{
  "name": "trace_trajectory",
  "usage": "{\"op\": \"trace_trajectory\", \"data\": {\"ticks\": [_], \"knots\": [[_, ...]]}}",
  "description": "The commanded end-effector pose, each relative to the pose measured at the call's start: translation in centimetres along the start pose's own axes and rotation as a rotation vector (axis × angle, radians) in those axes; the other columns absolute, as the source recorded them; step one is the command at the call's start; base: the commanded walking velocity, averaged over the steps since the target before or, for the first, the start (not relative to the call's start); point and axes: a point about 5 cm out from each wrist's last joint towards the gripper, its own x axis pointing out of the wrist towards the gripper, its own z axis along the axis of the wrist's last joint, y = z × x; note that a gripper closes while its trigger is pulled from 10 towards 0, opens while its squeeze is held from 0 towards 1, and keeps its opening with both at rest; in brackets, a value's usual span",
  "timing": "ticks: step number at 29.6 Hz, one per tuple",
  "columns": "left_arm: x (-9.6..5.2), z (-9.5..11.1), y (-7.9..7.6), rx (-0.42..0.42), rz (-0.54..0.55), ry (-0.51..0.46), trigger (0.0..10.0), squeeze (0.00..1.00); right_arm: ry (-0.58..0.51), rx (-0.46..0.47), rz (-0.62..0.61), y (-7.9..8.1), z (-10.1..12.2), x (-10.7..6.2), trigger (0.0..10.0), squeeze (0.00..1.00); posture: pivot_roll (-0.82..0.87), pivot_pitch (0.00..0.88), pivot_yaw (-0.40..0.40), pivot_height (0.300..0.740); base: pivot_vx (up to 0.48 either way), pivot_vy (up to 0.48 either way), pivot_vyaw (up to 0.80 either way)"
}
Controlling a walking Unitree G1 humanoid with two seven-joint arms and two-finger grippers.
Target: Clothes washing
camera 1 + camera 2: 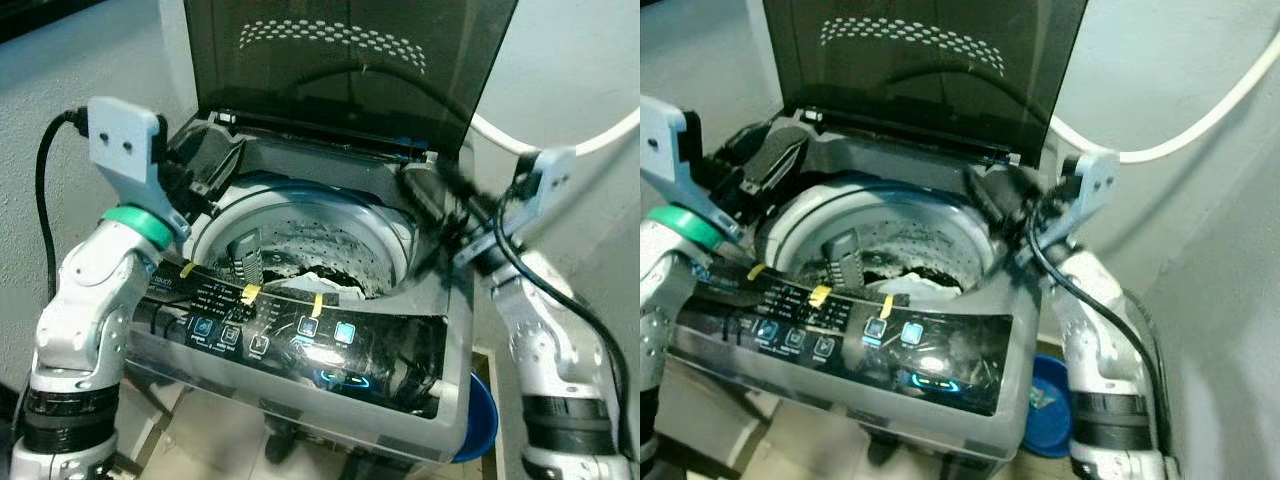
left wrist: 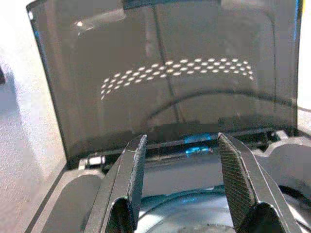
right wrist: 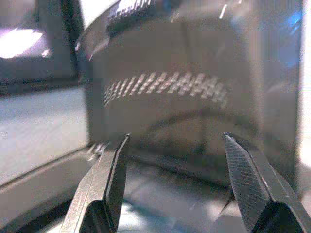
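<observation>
Nearest the camera lies the glossy black control panel (image 1: 300, 335) of a grey top-loading washing machine (image 1: 300, 400), with lit blue buttons and three yellow tape strips (image 1: 252, 293) along its upper edge. Just behind it the perforated steel drum (image 1: 300, 235) stands open; inside, a crumpled white cloth (image 1: 320, 283) lies against the near wall, beside a grey ribbed vane (image 1: 246, 257) rising from the drum floor. A pale ring rims the drum mouth, leaving open room above it.

The left pincer (image 2: 182, 160) hovers over the machine's back left corner, its black fingers (image 2: 136, 165) spread wide with nothing between them. The right pincer (image 3: 175, 165) hangs over the back right rim, blurred in the head views, fingers likewise wide apart and empty.

Beyond both, the smoked translucent lid (image 1: 350, 60) stands raised almost upright on its rear hinge, a band of bright dots marked on it. A white hose (image 1: 1200, 110) curves along the wall to the right. A blue plastic basin (image 1: 1048, 405) sits on the floor by the machine's right side.
</observation>
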Motion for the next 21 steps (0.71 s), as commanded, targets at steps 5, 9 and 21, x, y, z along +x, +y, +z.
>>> {"op": "trace_trajectory", "data": {"ticks": [5,9,21], "knots": [[0.3,0.0,-0.1,-0.029,0.092,-0.031,10.0,0.00,-0.174,-0.037,-0.014,3.1,2.9,1.9,10.0,0.00,0.12,0.045,0.037,0.740,0.000,0.000,0.00],[0.4,-0.2,0.1,-0.026,0.131,-0.035,10.0,0.00,-0.183,-0.042,0.181,4.8,3.6,2.8,10.0,0.00,0.12,0.017,0.018,0.740,0.000,0.000,0.00],[0.2,-0.9,1.0,-0.025,0.242,-0.034,10.0,0.00,-0.040,0.020,0.349,5.1,1.0,1.9,10.0,0.00,0.12,0.000,-0.026,0.740,0.000,0.000,0.00]]}}
